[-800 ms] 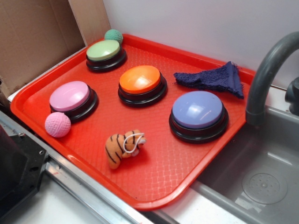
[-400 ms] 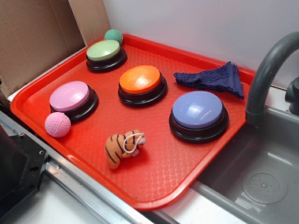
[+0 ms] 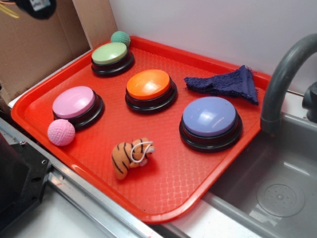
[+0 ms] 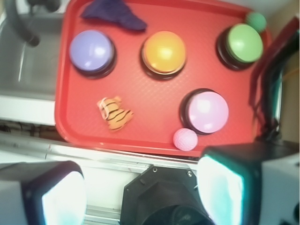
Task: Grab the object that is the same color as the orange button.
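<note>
The small orange plush tiger [image 3: 131,156] with black stripes and a white string loop lies on the red tray [image 3: 163,198], near its front edge; it also shows in the wrist view [image 4: 115,114]. The orange button [image 3: 148,84] stands in the tray's middle, behind the tiger, and in the wrist view [image 4: 164,51] too. My gripper [image 4: 143,194] is open and empty, high above the robot base, well short of the tray. Only a dark part of the arm [image 3: 34,7] shows at the exterior view's top left corner.
On the tray stand a pink button [image 3: 74,102], a green button [image 3: 110,53] and a purple button [image 3: 209,117]. A pink ball [image 3: 61,132], a green ball [image 3: 120,37] and a dark blue cloth [image 3: 225,83] lie there. A sink [image 3: 277,193] with a grey faucet [image 3: 285,74] is right.
A dark part of the arm has come into the exterior view's top left corner. Nothing on the tray has moved.
</note>
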Motion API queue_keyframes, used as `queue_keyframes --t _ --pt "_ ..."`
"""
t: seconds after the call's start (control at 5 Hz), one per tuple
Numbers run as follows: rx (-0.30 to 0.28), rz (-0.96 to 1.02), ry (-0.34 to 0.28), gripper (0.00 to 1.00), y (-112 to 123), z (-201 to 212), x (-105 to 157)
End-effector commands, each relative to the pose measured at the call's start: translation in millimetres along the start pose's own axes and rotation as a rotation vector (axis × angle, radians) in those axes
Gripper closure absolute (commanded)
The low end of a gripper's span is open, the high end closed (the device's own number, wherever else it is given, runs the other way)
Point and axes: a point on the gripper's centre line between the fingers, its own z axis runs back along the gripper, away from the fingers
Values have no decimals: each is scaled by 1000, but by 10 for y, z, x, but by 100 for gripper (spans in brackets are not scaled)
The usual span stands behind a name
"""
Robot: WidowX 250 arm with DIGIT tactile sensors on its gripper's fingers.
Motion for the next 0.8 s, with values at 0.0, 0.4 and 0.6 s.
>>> queue_keyframes --t 0.0,0.4,0.6 --pt "-44 -313 -13 0 -123 -251 -91" --pt "-41 -428 120 0 148 -972 63" --pt "-87 -474 151 0 95 -1318 239"
